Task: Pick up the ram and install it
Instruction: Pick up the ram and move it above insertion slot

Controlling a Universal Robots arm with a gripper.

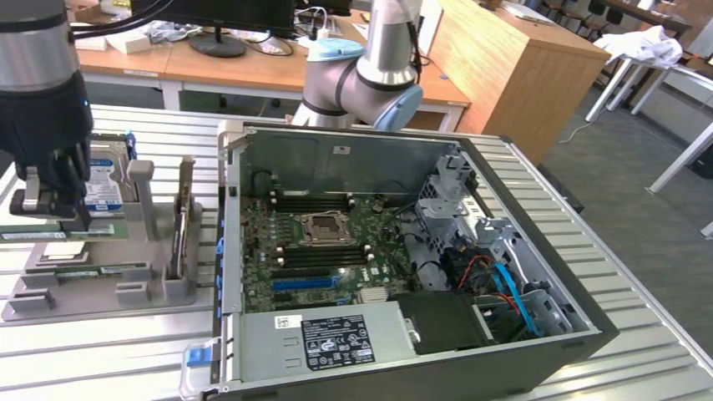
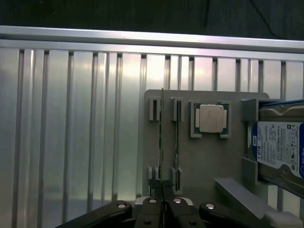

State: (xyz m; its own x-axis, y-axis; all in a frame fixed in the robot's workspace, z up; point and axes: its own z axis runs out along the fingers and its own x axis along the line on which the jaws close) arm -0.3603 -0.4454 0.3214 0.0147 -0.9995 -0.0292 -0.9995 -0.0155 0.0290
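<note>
- The claw (image 2: 162, 187) is drawn narrow, its two black fingertips pinched on either side of the ram (image 2: 161, 137) at the strip's near end
- The ram stands on its edge, seen as a thin line in the wrist view, and is held up above the slotted blocks of a grey holder (image 2: 204, 161)
- A second thin strip (image 2: 176, 137) stands on edge just beside the ram and parallel to it, in a pair of slots below
- On the same holder a square silver processor (image 2: 211, 118) lies flat in a shallow pocket beside the second strip
- Past the processor, a hard drive (image 2: 280, 149) with a blue-and-white label leans tilted against the holder's supports
- The holder rests on a ribbed aluminium counter (image 2: 71, 142)
- In the exterior view the claw hangs over the holder at the exterior view's left, well apart from the open computer case (image 1: 334, 150) on the counter
- Inside the case the green motherboard (image 1: 334, 267) lies exposed, with its empty processor socket (image 1: 323, 227) near the middle and dark memory slots on both sides of it
- The arm's grey and blue joints (image 1: 368, 79) rise behind the case
</note>
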